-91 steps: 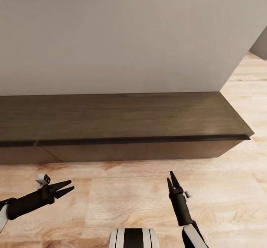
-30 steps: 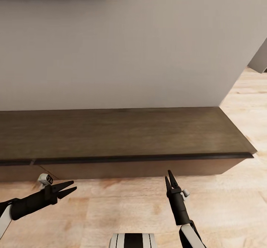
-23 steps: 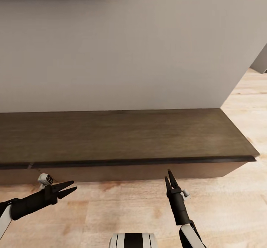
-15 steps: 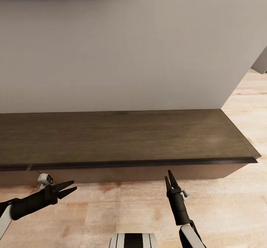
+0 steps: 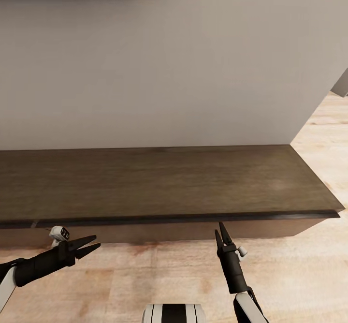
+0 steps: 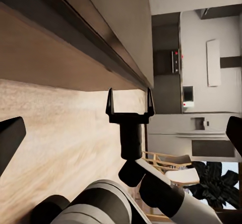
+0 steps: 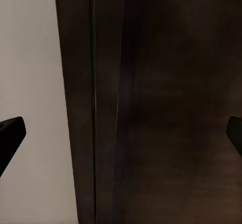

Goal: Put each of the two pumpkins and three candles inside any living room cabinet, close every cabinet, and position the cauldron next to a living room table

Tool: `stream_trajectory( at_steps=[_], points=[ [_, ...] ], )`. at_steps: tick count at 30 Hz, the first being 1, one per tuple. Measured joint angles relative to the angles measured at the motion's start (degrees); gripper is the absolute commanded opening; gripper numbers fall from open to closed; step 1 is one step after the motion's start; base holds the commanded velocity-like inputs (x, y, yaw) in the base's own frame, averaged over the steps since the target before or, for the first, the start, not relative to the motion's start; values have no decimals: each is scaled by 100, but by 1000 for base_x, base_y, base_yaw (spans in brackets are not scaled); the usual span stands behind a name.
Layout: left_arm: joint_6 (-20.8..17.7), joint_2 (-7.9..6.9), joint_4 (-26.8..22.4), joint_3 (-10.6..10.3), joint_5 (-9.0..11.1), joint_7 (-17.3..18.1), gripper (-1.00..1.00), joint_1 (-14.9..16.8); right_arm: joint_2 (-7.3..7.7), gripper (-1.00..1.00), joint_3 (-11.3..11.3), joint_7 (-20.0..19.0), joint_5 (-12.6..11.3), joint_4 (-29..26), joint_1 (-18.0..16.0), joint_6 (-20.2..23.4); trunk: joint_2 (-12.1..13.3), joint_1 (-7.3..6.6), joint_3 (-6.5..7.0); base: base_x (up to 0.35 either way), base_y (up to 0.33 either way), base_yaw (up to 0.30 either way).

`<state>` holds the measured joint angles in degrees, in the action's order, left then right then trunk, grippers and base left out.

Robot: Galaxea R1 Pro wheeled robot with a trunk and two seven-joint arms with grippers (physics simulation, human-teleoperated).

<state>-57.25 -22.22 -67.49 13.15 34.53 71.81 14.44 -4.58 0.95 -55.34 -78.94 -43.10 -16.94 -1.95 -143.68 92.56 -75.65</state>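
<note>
The long, low dark-brown wooden cabinet [image 5: 159, 183] lies straight ahead of me, its long axis running left to right, drawers shut. My right hand [image 5: 222, 234], fingers apart and empty, points at its front and sits nearer; my left hand [image 5: 88, 246], likewise apart, points sideways along it.

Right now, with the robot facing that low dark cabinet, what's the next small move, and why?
Probably ease the right gripper forward to the cabinet drawer front. Both grippers hang open and empty just short of it, left gripper included, and its front looks shut, so a drawer likely has to open first.
</note>
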Motion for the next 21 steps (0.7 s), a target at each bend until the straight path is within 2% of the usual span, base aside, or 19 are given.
stream_trajectory(
  at_steps=[2, 4, 7, 21],
  points=[
    [4, 35, -6, -8, -1, 0, 100, -14, 0, 100, 0, 0, 0, 0, 0, 1, 0, 0, 0, 3, 0, 0],
    [38, 157, -9, -21, -8, -1, 100, -46, 0, 100, 0, -3, 0, 0, 0, -2, 0, 0, 0, 8, 0, 0],
    [154, 229, -16, -28, -9, 4, 100, -67, 0, 100, 0, -5, 0, 0, 0, -1, 0, -1, 0, 113, 0, 0],
    [213, 254, -19, -31, -9, 5, 100, -75, 0, 100, 0, 0, 0, 0, 0, 4, 0, 0, 0, 61, 0, 0]
  ],
)
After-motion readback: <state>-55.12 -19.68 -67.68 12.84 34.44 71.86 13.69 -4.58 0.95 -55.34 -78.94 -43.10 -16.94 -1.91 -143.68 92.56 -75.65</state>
